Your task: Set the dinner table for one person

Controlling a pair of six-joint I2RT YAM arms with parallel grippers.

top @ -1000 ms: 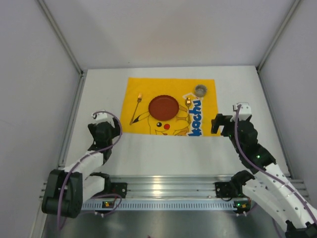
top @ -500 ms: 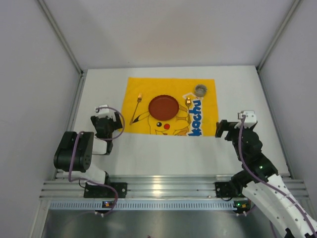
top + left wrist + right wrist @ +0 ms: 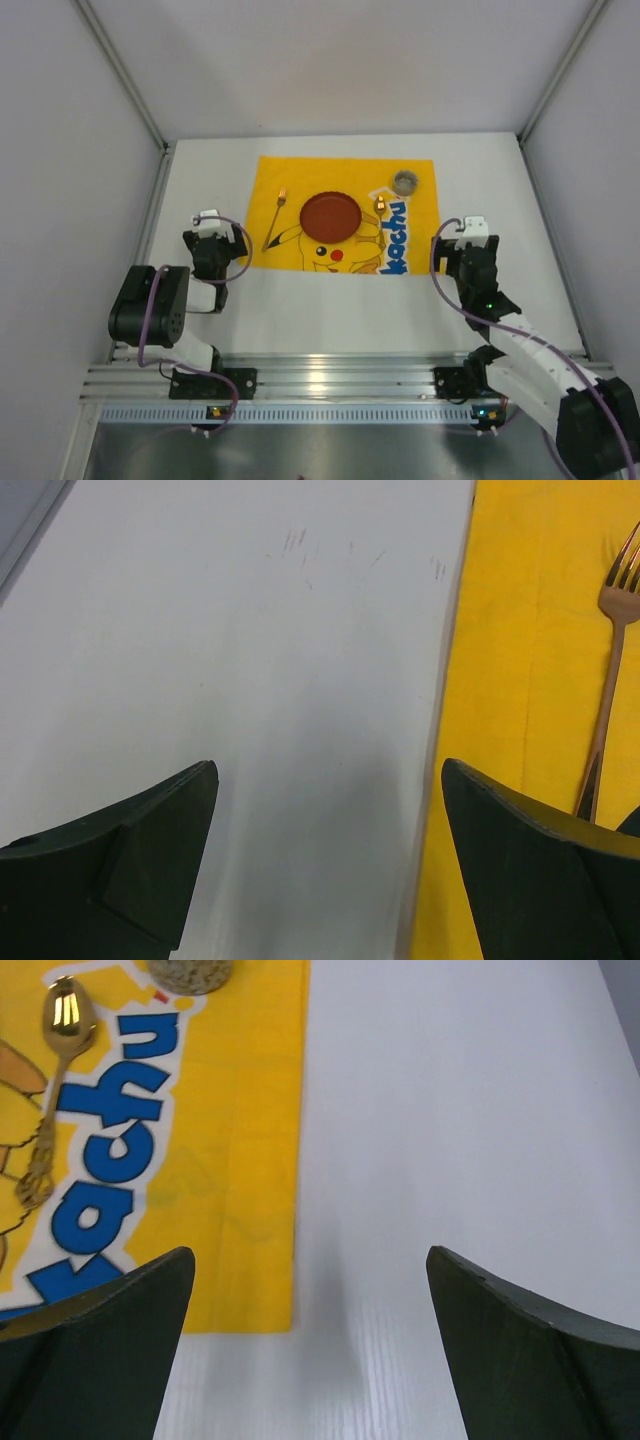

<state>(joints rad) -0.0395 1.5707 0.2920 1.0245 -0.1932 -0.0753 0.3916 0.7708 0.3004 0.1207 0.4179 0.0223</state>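
Observation:
The dinner table (image 3: 500, 180) is a broad white top carrying a yellow cartoon mat (image 3: 345, 165). A red plate (image 3: 330, 214) sits at the mat's middle, a fork (image 3: 275, 220) to its left and a gold spoon (image 3: 381, 215) to its right. A small grey cup (image 3: 405, 182) stands at the mat's far right corner. My left gripper (image 3: 212, 238) hovers open over bare table just off the mat's left edge (image 3: 530, 680), the fork (image 3: 605, 680) ahead to its right. My right gripper (image 3: 452, 248) is open beside the mat's near right corner (image 3: 230, 1140), with the spoon (image 3: 55, 1060) ahead on the left.
A ribbed aluminium rail (image 3: 330, 385) runs along the near edge, carrying both arm bases. Grey walls enclose the table on the left, right and far sides. Bare white tabletop (image 3: 250, 630) lies left of the mat and more of it (image 3: 450, 1110) to the right.
The left arm folded back, elbow raised near its base, and its gripper stayed by the mat's left edge. The right arm drew in too, and its gripper remained near the mat's right edge.

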